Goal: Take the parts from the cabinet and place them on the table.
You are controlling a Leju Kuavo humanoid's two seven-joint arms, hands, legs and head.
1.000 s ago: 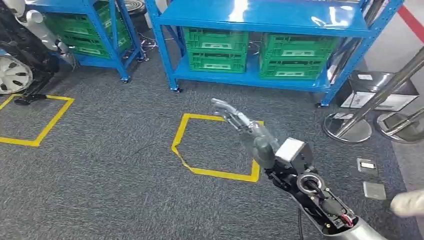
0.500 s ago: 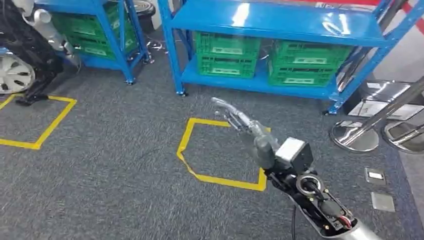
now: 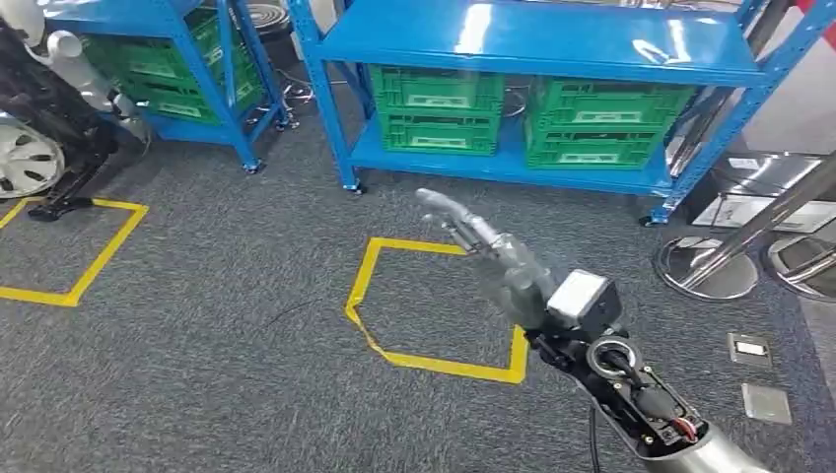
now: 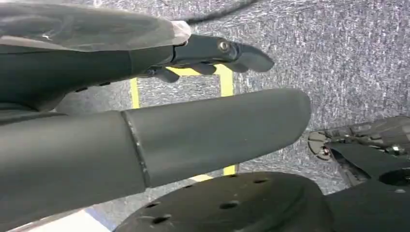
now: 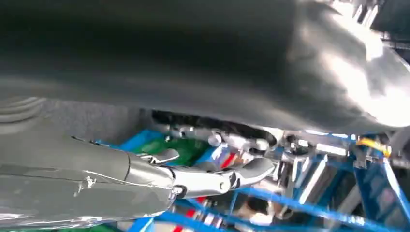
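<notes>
The right hand is raised in front of the body, fingers spread and holding nothing; the right wrist view also shows its fingers apart. In the left wrist view the left hand hangs low over the carpet with nothing in it, its thumb and fingers extended and apart.

Over the last second the whole head view has slid: the yellow taped square on the floor and the blue rack sit a little differently in the picture, which I read as the camera swaying while the robot walks or turns, not as anything on the floor moving. The right arm has kept much the same raised pose. So the task looks to be at its very start, in the approach to the storage.

Beyond the taped square stands the blue rack, with green crates on its bottom shelf. No loose parts can be made out; they are presumably in those crates or elsewhere on the shelving.

To the right, close to the rack's corner, shiny post bases stand on the floor and could crowd the right arm. Far left is a second blue rack with a wheeled machine beside it and another taped square.
</notes>
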